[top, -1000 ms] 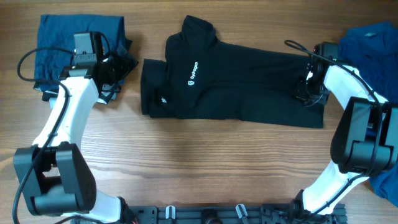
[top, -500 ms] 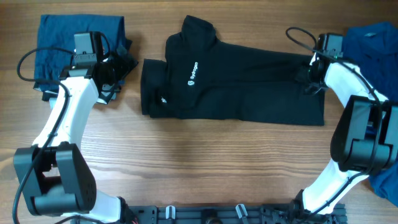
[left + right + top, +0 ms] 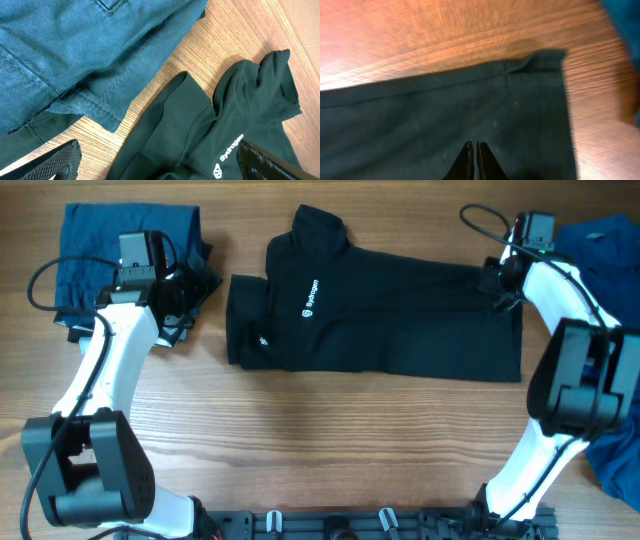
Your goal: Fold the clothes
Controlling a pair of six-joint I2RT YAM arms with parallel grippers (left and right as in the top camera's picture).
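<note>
A large black short-sleeved collared shirt (image 3: 390, 320) with a small white logo on its chest lay flat across the middle of the wooden worktop (image 3: 320, 440). Its collar pointed toward the far left, one sleeve was tucked at its left end, and the straight hem formed its right end. A folded blue fabric garment (image 3: 95, 250) sat at the far left corner, and a crumpled blue garment (image 3: 600, 250) lay along the right edge.

The left gripper (image 3: 195, 300) was spread wide, hovering between the folded blue garment's edge and the shirt's sleeve. The right gripper (image 3: 474, 146) was pressed together over the shirt's hem end, near its far corner. Its wrist view was blurred.

Compared with a second before, the right arm had swung from the middle of the hem toward the far corner of the shirt. The left arm, the shirt's outline and both blue garments looked unchanged.
</note>
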